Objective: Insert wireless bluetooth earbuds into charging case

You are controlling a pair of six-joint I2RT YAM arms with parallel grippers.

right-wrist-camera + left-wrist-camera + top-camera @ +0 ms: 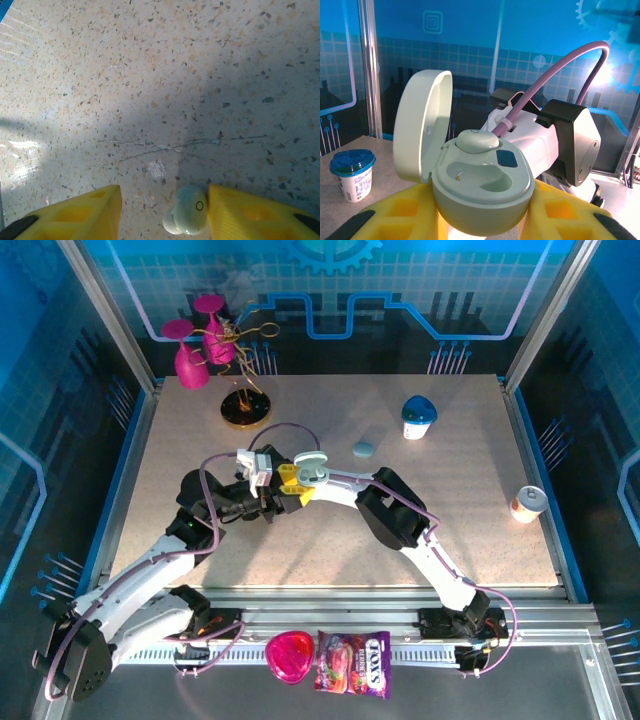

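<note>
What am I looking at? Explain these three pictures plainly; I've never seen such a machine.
Two robot arms are bolted to a table. The top picture looks down from above them; the other two come from cameras on each wrist, showing yellow fingers. The left gripper is shut on the open case, where one bud seems seated and the nearer socket is empty. The right gripper points down, its fingers open around a second bud. Elsewhere: pink goblets, a blue-lidded cup and a can.
</note>
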